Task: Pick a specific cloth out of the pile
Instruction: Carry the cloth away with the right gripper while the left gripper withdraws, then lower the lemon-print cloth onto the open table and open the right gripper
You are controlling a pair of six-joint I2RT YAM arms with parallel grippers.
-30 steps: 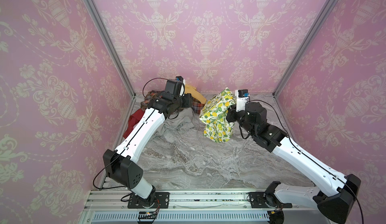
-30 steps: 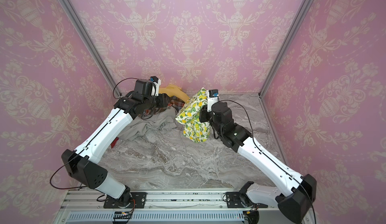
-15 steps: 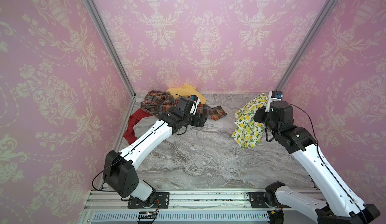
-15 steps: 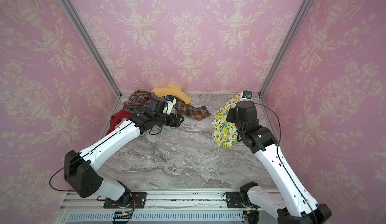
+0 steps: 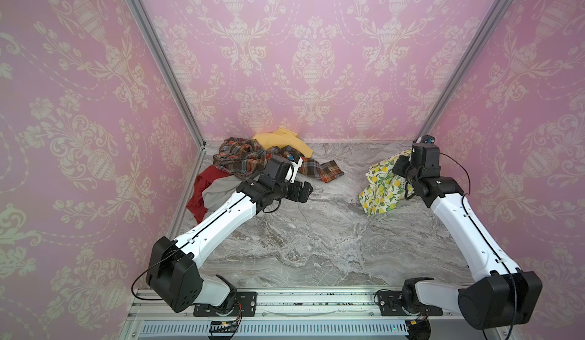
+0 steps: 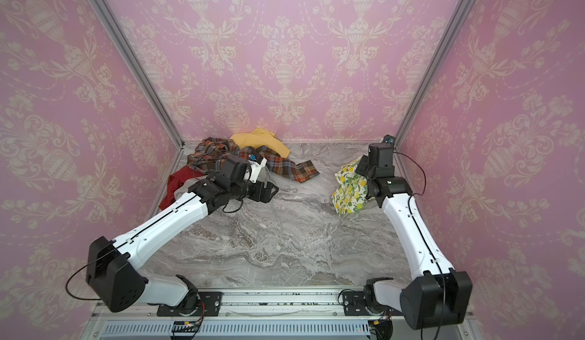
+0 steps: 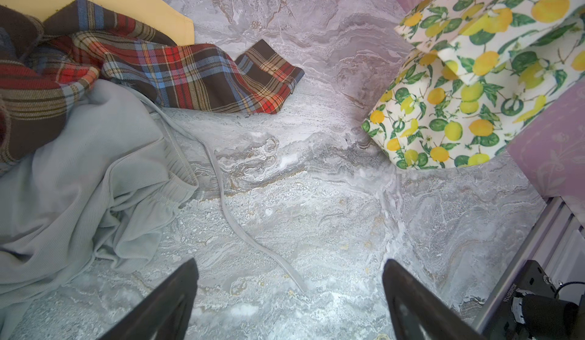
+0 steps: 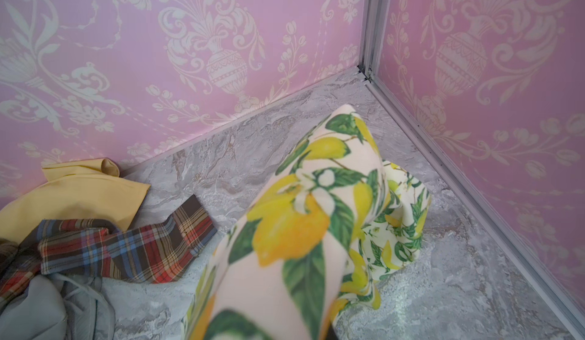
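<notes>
**Lemon print pulled clear:** My right gripper pinches the cloth, the cream fabric printed with lemons and green leaves, close to the corner post. Its jaws are pressed together and buried in the folds, so the fingers themselves cannot be seen. The cloth hangs below and in front of that gripper, and its lowest folds appear to touch the marble table. My right arm stretches from its base on the front rail in one long white link toward the corner. It folds sharply at the wrist, so the gripper points toward the back wall and slants down.

My left gripper hovers well above bare table, fingers spread wide with nothing between them. My left arm slants from its base in one white link toward the pile, then bends at the wrist. The gripper slants down and faces across the table toward the cloth, which is well apart from it, out ahead of the fingertips.

The pile lies just beside and behind this gripper:
- a plaid garment on top
- a mustard cloth beyond it, against the back wall
- a dark red fabric and a grey garment nearer my forearm

The grey garment's drawstring trails over the table and ends well below the open fingers
</notes>
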